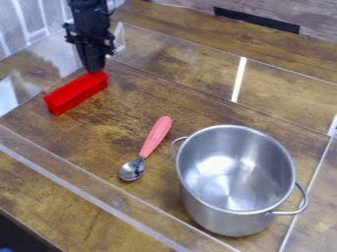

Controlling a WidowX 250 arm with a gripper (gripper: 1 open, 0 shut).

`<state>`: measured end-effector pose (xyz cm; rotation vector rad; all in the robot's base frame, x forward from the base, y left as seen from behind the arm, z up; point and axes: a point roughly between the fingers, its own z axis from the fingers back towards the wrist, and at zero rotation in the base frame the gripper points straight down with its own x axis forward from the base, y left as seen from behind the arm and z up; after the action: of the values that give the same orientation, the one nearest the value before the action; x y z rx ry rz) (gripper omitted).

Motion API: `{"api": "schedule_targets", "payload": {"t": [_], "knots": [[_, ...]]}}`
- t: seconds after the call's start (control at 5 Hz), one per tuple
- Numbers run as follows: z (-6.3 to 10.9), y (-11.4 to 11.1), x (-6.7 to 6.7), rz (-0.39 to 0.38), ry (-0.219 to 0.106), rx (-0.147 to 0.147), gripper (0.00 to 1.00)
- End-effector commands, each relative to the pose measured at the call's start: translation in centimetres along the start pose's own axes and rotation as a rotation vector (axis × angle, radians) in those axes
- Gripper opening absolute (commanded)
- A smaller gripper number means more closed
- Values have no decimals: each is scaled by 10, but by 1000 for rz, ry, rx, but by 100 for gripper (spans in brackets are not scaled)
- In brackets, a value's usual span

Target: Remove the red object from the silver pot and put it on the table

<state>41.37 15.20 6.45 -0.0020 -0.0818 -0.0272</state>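
Fingers of the black gripper (91,63) point down at upper left, tips nearly together just above the red object's (75,93) far end; actual grip cannot be told. Red block lies flat on the dark wood-grain table (171,84), clear acrylic walls (73,187) around. Pink-handled spoon (146,148) lies beside the shiny silver pot (237,179), lower right.

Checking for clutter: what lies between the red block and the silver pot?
The spoon lies between the red block and silver pot; otherwise bare table, in the camera view.
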Motion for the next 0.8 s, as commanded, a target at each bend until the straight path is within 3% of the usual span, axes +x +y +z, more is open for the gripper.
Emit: {"api": "schedule_targets", "payload": {"t": [0.0,0.4,0.6], "knots": [[34,-7,13,63,-74,30,100],[18,3,16,1,-47,12,100],[14,-2,9,-49,-34,-2,100]]}}
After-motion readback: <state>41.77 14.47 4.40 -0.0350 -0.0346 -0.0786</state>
